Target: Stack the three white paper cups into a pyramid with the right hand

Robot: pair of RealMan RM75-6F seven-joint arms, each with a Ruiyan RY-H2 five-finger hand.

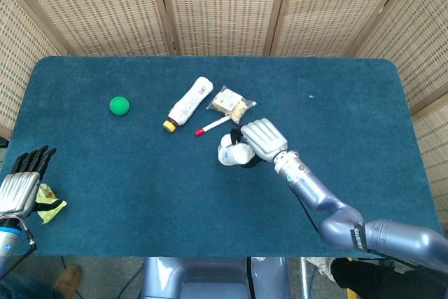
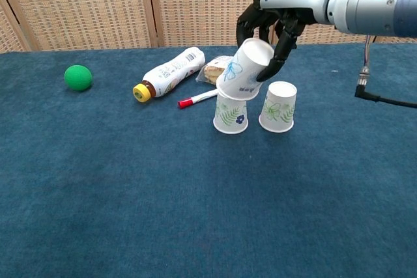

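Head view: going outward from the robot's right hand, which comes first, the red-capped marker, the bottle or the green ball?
From the right hand:
1. Marker, just to its left.
2. Bottle, farther left, lying on its side.
3. Green ball, far left on the table.

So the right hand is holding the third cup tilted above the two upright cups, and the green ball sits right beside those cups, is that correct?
Not quite: the green ball lies far off to the left, apart from the cups, as the chest view shows. The rest holds: the right hand holds the third cup tilted above the two standing cups.
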